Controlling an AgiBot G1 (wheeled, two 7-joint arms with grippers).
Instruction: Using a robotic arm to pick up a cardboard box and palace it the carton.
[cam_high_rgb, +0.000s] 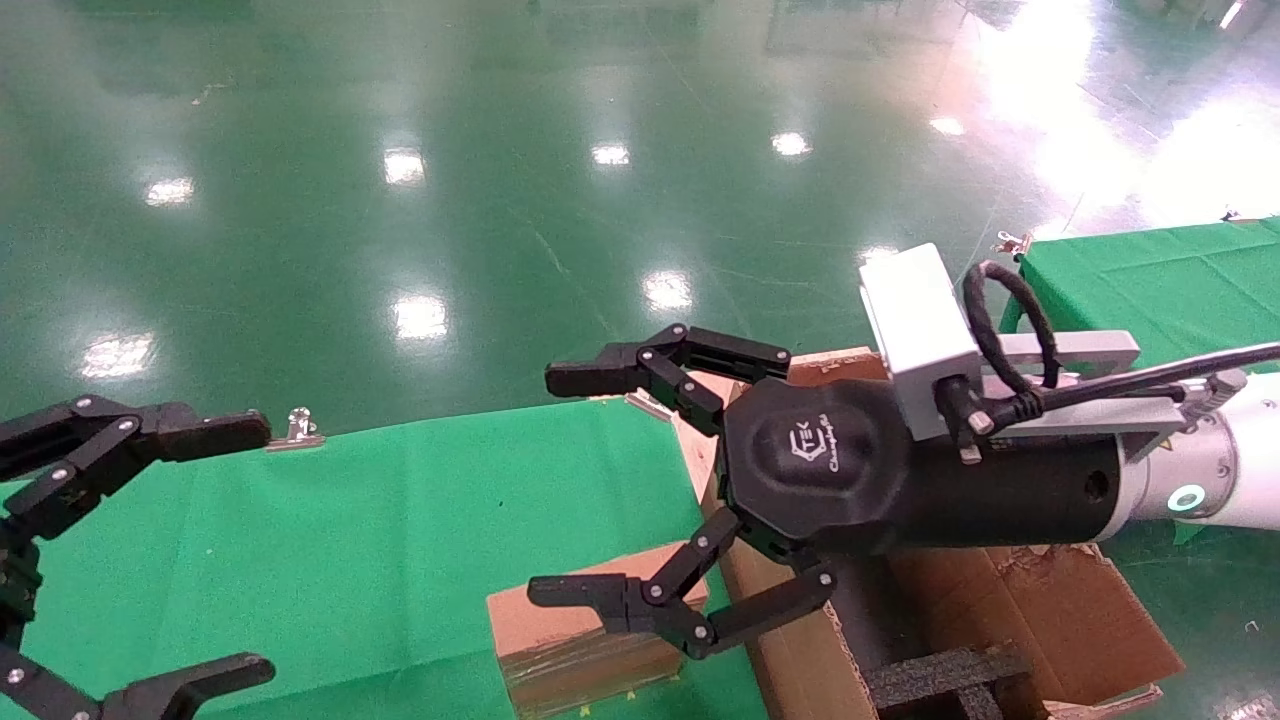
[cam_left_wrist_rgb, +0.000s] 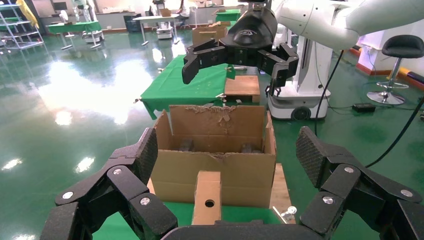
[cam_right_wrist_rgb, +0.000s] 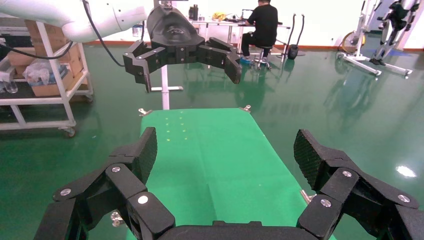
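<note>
Right claw (cam_high_rgb: 615, 495) wide open, holding nothing, hanging in the air above the green table (cam_high_rgb: 330, 540), fingers spread with one pair up near the table's far edge and the other pair low over the cardboard box (cam_high_rgb: 590, 640). No contact visible between fingers and box. The robotic arm (cam_high_rgb: 1215, 470), white, enters from the right with a silver camera block (cam_high_rgb: 920, 325) and black cable (cam_high_rgb: 1005, 330) on top.

Cardboard box sits on the table near its right end, just beside the carton (cam_high_rgb: 1000, 600), taped face visible in head view. In the left wrist view the box (cam_left_wrist_rgb: 208, 196) stands in front of the carton (cam_left_wrist_rgb: 215, 150), round hole on its narrow side facing the camera. Carton is open, ragged flaps, black foam insert (cam_high_rgb: 945, 675) inside.

Left claw (cam_high_rgb: 120, 550) at the left edge of the head view, over the table's left part, also wide open and empty. Silver clip (cam_high_rgb: 298, 430) on the table's far edge. Glossy green floor (cam_high_rgb: 500, 200) all around.
</note>
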